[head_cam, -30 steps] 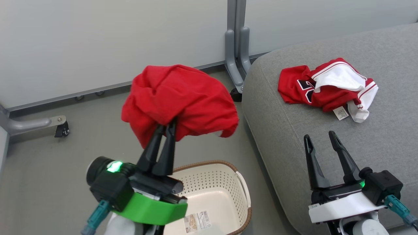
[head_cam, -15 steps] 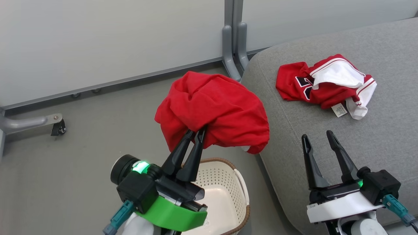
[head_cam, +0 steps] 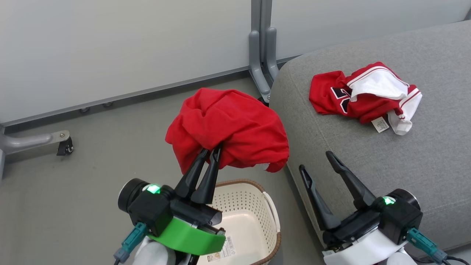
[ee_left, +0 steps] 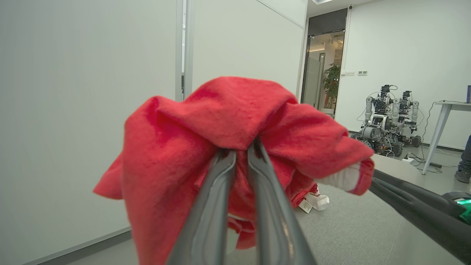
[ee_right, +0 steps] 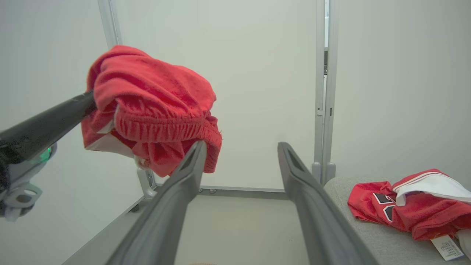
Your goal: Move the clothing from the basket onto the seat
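**Clerk:** Item one, the crumpled plain bright-red garment (head_cam: 228, 125). Where is it?

**Checker:** Centre of the head view and off the ground. The left gripper (head_cam: 211, 152) has its two long dark fingers clamped together on a fold. The garment hangs above the far rim of the small cream-white perforated plastic basket (head_cam: 243, 200). It is just left of the rounded corner of the large grey upholstered seat cushion (head_cam: 386, 165), not yet over it.

**Clerk:** Change over the last second?

**Checker:** The bundle has travelled right, toward the cushion corner, then eased back a little. The right gripper (head_cam: 315, 161), fingers spread wide with nothing between them, has swung from upright at lower right to leaning left toward the bundle.

**Clerk:** Meaning for the job?

**Checker:** In my judgement, a mid-carry. This piece has left the basket but still has to land on the cushion. The part of the basket floor that shows is bare.

**Clerk:** Item two?

**Checker:** A red jersey with white stripe trim and white lining (head_cam: 364, 97). It lies crumpled on the cushion at upper right, so it counts as delivered.

**Clerk:** Writing?

**Checker:** Three entries.
- Black-and-white lettering (head_cam: 340, 98) on the jersey is folded over and unreadable.
- A white sewn-in tag (head_cam: 380, 124) carries print too small to read.
- A paper label (head_cam: 222, 252) inside the basket, at the bottom edge, is half hidden and illegible.
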